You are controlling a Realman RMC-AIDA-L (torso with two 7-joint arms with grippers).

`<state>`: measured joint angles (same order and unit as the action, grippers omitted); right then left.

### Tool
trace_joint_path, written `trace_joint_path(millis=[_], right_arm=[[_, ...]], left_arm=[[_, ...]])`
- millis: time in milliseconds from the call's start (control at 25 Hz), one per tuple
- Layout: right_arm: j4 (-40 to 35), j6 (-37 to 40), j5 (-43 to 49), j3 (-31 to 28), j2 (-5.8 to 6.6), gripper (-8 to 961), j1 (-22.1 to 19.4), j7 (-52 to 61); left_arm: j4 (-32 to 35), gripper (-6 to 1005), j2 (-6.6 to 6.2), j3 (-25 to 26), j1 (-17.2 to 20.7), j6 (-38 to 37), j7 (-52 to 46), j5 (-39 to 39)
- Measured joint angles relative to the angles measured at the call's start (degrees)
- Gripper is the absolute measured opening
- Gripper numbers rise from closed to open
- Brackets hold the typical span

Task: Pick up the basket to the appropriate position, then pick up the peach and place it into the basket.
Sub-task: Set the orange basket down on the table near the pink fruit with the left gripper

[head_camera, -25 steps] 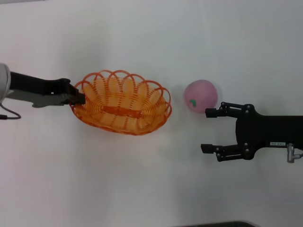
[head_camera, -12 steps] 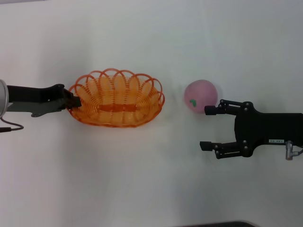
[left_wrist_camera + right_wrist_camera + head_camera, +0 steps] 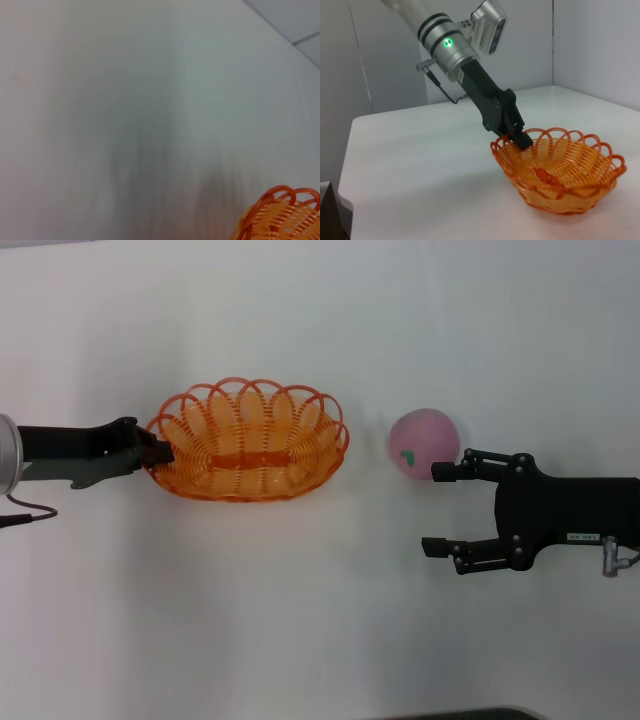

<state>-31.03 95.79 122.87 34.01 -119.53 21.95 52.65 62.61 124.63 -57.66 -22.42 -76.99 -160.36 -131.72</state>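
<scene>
The orange wire basket (image 3: 248,440) lies level on the white table, left of centre in the head view. My left gripper (image 3: 160,452) is shut on its left rim. From the right wrist view the basket (image 3: 560,170) is seen with the left gripper (image 3: 520,139) pinching its rim, and a bit of the basket (image 3: 282,215) shows in the left wrist view. To the right, well apart from the basket, sits the pink peach (image 3: 424,443). My right gripper (image 3: 432,508) is open just in front of the peach, its upper fingertip close beside the fruit, and it holds nothing.
The white table (image 3: 300,620) stretches bare in front of and behind the things. A dark edge shows at the bottom of the head view. Walls and a table corner appear behind the left arm in the right wrist view.
The left gripper has drawn the basket left and back, and it has gone from tilted to level. The right gripper and the peach have hardly moved.
</scene>
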Motion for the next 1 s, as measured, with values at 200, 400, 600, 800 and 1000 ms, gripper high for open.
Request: trace_joint_path(millis=[200,400,600,800,1000], right_arm=[[0.00,0.00,0.00,0.00,0.00,920,-0.04,0.00],[0.00,0.00,0.00,0.00,-0.01,920,-0.15,0.00],[0.00,0.00,0.00,0.00,0.00,920,-0.09,0.00],[0.00,0.01,0.00,0.00,0.00,920,0.01,0.00],[0.00,0.01,0.00,0.00,0.00,921,0.02,0.00]], left_arm=[[-0.24,64,0.00,-0.21,1.57,2.02,-0.03,1.47],[-0.37,63,0.00,-0.65,2.70,3.30,-0.04,2.37],[-1.21,63,0.00,-1.28,3.22,4.06,-0.04,2.61],[-1.32,63,0.00,-3.14,4.69,5.28,-0.05,3.57],[-1.26,63,0.00,-3.87,6.04,6.00,0.01,4.52]])
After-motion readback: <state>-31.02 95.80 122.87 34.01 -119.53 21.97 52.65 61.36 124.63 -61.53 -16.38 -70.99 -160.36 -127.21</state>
